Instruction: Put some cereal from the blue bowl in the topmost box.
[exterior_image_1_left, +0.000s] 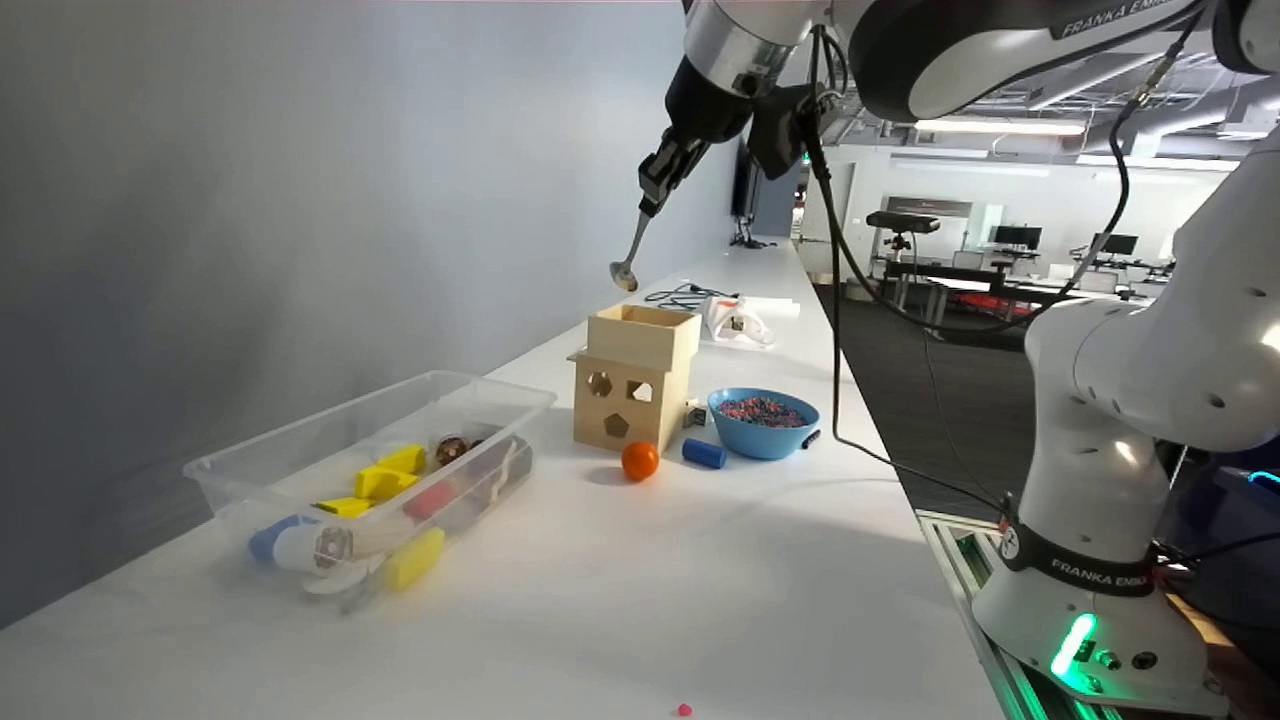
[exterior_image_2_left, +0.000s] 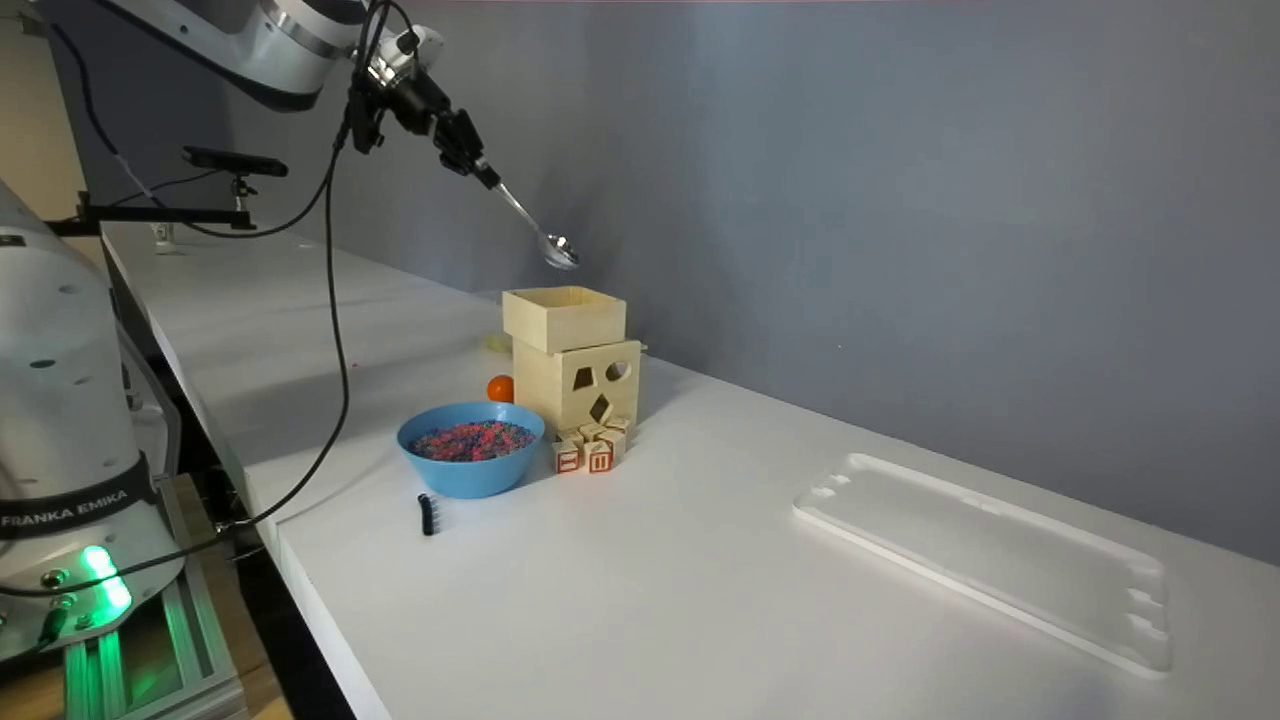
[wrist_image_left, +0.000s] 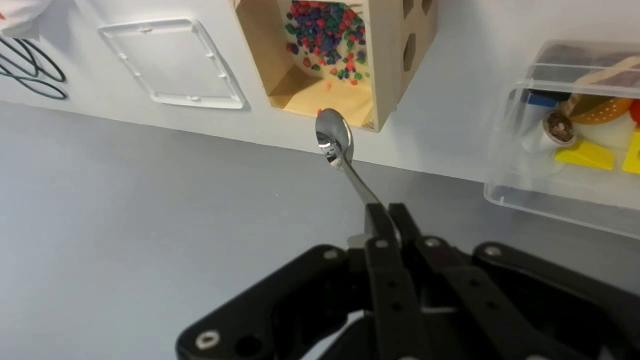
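Jaws pinch the spoon tight, over the top box near the rear edge of the worktop; cereal lies inside and in the bowl nearer the front edge.

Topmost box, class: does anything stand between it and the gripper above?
Only the spoon, held in the gripper and slanting down toward the topmost box in both exterior views. Nothing else visible stands in the way.

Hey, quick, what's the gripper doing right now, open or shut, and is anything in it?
Gripper: closed, holding a silvery spoon by its handle.
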